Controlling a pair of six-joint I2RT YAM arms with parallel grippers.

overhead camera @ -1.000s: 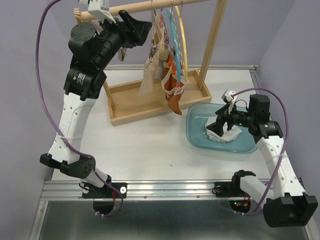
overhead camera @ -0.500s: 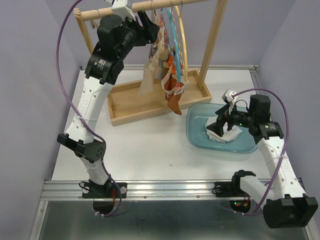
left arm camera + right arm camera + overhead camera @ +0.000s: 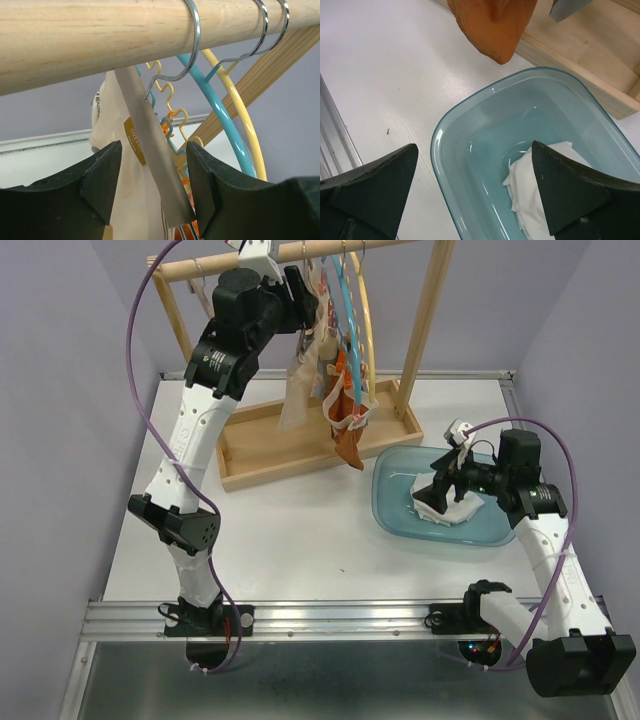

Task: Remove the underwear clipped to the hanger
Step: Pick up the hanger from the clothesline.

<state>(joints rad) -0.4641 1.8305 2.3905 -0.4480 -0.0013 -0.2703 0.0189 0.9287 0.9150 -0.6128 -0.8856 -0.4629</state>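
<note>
Underwear hangs from hangers on the wooden rod (image 3: pixel 200 264): a beige piece (image 3: pixel 298 390) and an orange-brown piece (image 3: pixel 350 445). My left gripper (image 3: pixel 298 295) is raised to the rod, open, its jaws on either side of a pale hanger arm (image 3: pixel 152 150). The arm's lower end lies close to the right finger (image 3: pixel 205 185). Cream cloth (image 3: pixel 117 165) with a yellow label hangs just behind. Another white piece (image 3: pixel 466 508) lies in the blue tub (image 3: pixel 395 520). My right gripper (image 3: pixel 440 498) hovers open over that tub (image 3: pixel 440 150), empty, with the white cloth (image 3: pixel 530 190) beside its right finger.
Blue (image 3: pixel 220 115) and yellow (image 3: pixel 247 135) hangers hook over the rod to the right of my left gripper. The rack's wooden base tray (image 3: pixel 260 458) and slanted post (image 3: pixel 425 330) stand at the back. The orange-brown cloth (image 3: pixel 492 25) dangles near the tub's far edge.
My left arm has swung down and right along the rod to the hangers, and its jaws have narrowed around the pale hanger arm. The right arm has not moved.
</note>
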